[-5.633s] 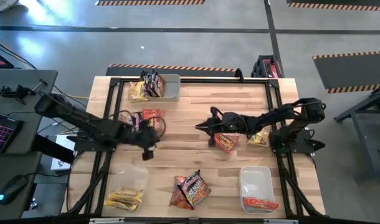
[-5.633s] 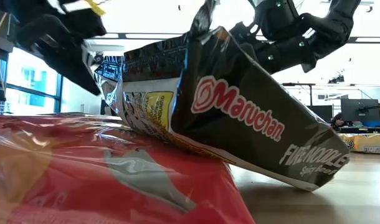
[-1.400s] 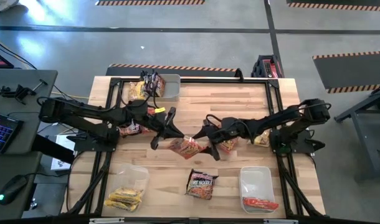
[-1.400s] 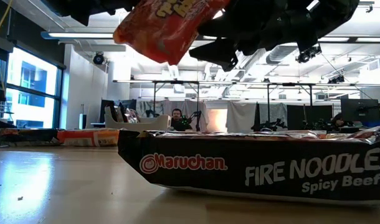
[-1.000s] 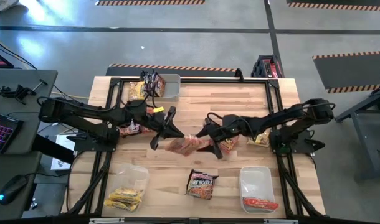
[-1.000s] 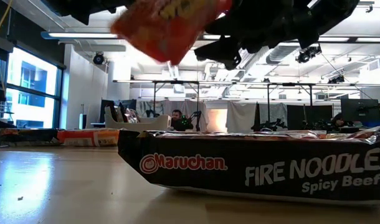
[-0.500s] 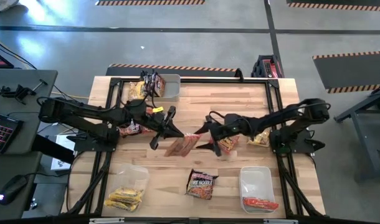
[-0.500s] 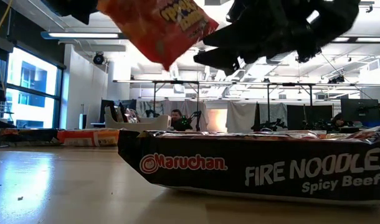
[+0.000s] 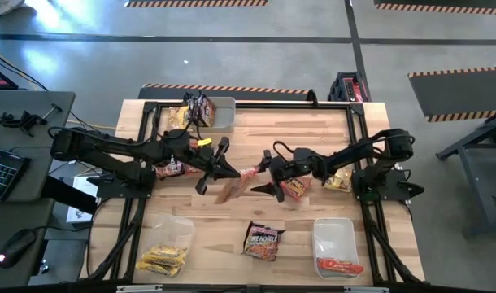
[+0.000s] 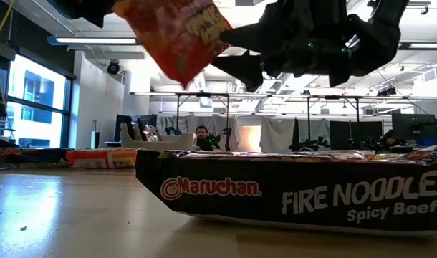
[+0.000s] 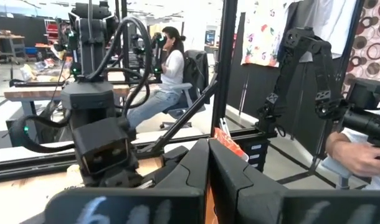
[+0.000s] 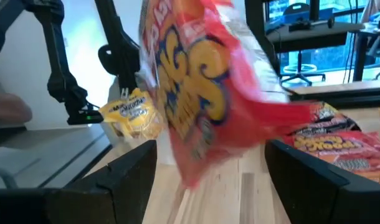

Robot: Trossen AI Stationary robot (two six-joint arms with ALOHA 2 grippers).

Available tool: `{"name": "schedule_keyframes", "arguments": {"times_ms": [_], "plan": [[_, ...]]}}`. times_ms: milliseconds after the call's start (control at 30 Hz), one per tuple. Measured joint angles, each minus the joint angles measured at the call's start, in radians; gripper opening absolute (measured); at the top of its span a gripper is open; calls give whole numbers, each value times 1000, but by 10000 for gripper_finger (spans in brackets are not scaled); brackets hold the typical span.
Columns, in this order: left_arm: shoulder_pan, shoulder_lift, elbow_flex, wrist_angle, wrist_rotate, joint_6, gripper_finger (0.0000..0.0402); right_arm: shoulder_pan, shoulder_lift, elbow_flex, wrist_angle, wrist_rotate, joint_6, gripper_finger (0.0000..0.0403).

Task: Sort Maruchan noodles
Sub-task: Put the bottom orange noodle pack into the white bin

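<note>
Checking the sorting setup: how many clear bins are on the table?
3: one bin at the far edge holding packets, one near the front left with yellow packets, one at front right holding a red packet. None seems hidden.

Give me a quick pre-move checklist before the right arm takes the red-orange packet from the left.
1. Left gripper shut on the red-orange Maruchan packet: ok; packet hangs in the air above the table.
2. Right gripper open: ok; its fingers stand wide on either side of the packet in the right wrist view.
3. Right fingers touching the packet: cannot tell.
4. Packet steady: not ok; it hangs tilted and looks blurred.
5. Red-packet bin on the right side has room: ok; one red packet lies in it.
6. Path below: not ok; a dark Fire Noodle packet lies on the table in front.
</note>
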Motion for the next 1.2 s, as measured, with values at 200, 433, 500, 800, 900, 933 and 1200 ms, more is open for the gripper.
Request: {"name": "schedule_keyframes", "arguments": {"times_ms": [200,433,500,800,900,933,1200], "plan": [[0,-1,0,9,1,1,0,-19,4,2,19,-33,-2,282],[0,-2,0,-2,3,5,0,-54,4,3,36,-124,5,282],[0,-2,1,-52,3,2,0,-60,4,2,-13,-140,6,282],[-15,51,1,-559,-258,-112,29,-64,3,2,-247,-153,98,270],[-10,139,0,-625,-259,-203,59,-64,4,2,-319,-143,123,258],[-9,179,-1,-619,-243,-226,71,-64,4,2,-338,-134,126,254],[52,462,-1,-436,-141,-299,166,-63,4,1,-379,-103,110,239]]}}
